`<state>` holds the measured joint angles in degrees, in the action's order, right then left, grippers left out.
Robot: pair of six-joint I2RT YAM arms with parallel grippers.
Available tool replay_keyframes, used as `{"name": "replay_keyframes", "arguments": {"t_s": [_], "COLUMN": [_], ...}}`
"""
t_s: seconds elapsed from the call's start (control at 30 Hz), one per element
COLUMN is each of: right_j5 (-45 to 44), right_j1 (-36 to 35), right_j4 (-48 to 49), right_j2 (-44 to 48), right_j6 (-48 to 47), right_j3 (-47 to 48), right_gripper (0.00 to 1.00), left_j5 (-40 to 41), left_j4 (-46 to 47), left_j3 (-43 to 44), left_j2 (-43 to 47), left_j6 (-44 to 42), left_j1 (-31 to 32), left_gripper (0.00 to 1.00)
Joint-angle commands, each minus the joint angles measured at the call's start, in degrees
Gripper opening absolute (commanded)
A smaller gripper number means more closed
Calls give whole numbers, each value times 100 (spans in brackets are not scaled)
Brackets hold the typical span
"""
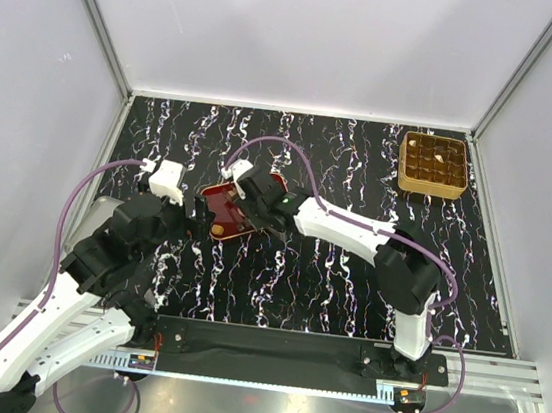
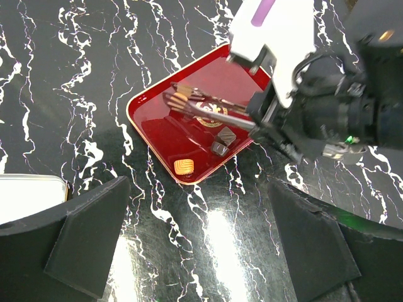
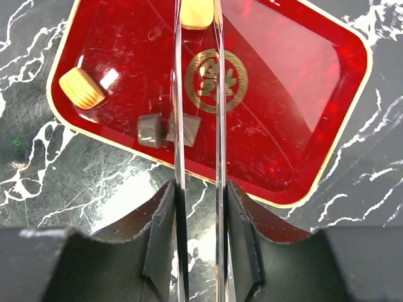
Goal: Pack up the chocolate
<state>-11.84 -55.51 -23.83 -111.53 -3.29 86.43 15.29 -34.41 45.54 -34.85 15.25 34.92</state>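
The red tray [image 1: 218, 199] lies left of centre and holds the chocolate. In the right wrist view the tray [image 3: 296, 75] carries a tan ridged piece [image 3: 82, 88] and two dark pieces [image 3: 150, 130] near its front rim. My right gripper [image 3: 200, 207] is shut on metal tongs [image 3: 178, 94], whose tips hold a pale piece [image 3: 197, 14] over the tray. The left wrist view shows the tongs [image 2: 214, 112], the tan piece [image 2: 184, 166] and the dark pieces [image 2: 220, 148]. My left gripper [image 2: 201, 220] is open and empty, just short of the tray's near corner.
A square golden box [image 1: 433, 165] with a grid of compartments stands at the back right. A pale grey metal object [image 2: 28, 195] lies at the table's left edge beside my left gripper. My right arm [image 1: 354, 228] reaches across the middle of the table.
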Motion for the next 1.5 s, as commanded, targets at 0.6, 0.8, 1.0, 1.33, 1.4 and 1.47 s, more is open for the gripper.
{"name": "replay_keyframes", "arguments": {"t_s": [0.6, 0.8, 1.0, 1.33, 1.4, 1.47], "right_j5": [198, -117, -179, -205, -188, -170], "right_j1": [2604, 4151, 5251, 5849, 5867, 5884], "right_j4": [-842, -1298, -1492, -1686, -1625, -1572], "right_j2": [1695, 1538, 1019, 369, 342, 298], "right_j6": [672, 970, 1453, 1498, 1480, 1463], "right_j3": [67, 505, 1006, 1631, 1570, 1543], "right_gripper": [38, 38, 38, 38, 38, 38], "left_j5": [88, 88, 97, 106, 115, 115], "left_j4": [216, 216, 198, 207, 207, 216], "left_j3": [25, 34, 34, 34, 34, 25], "left_j2": [31, 13, 13, 5, 5, 5], "left_j6": [-13, -13, -13, -30, -30, -30], "left_j1": [-2, -11, -11, -11, -11, -11], "left_gripper": [99, 99, 99, 99, 99, 99]}}
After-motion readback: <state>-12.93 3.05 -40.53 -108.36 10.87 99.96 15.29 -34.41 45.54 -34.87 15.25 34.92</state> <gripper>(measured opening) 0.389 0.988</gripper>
